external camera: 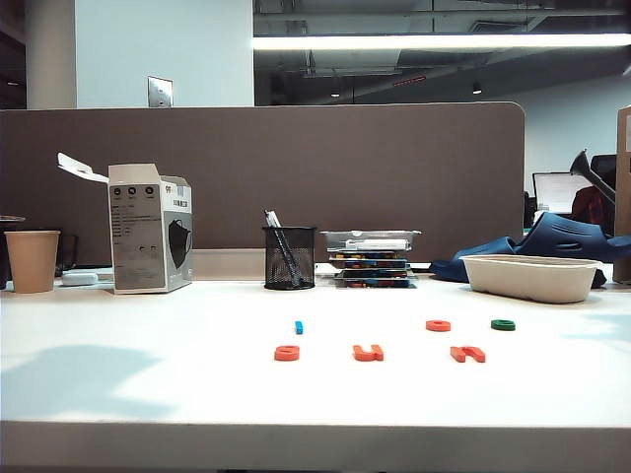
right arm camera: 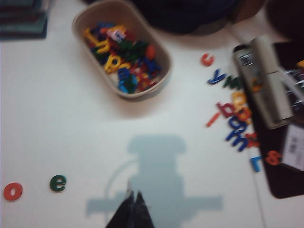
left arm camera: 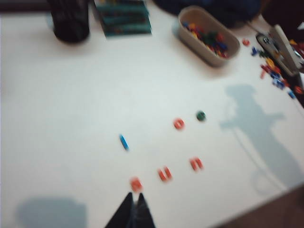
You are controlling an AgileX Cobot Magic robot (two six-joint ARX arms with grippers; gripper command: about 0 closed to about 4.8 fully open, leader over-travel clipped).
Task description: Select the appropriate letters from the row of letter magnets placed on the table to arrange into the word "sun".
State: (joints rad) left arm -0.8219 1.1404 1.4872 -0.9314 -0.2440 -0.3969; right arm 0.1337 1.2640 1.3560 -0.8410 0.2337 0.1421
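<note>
Three orange-red letters lie in a front row on the white table (external camera: 148,384): the "s" (external camera: 287,353), the "u" (external camera: 368,353) and the "n" (external camera: 467,354). Behind them lie a tiny blue magnet (external camera: 299,326), an orange "o" (external camera: 438,325) and a green "e" (external camera: 503,324). Neither arm shows in the exterior view. My left gripper (left arm camera: 134,197) is shut and empty, held high above the table, well back from the "s" (left arm camera: 136,184), with the "u" (left arm camera: 164,174) and "n" (left arm camera: 196,164) beyond. My right gripper (right arm camera: 133,194) is shut and empty above bare table, beside the green "e" (right arm camera: 58,183).
A beige tray (external camera: 530,277) full of mixed letters stands at the back right, with several loose letters (right arm camera: 235,121) scattered beyond it. Along the partition stand a mesh pen cup (external camera: 289,257), stacked boxes (external camera: 371,259), a white carton (external camera: 150,229) and a paper cup (external camera: 32,260).
</note>
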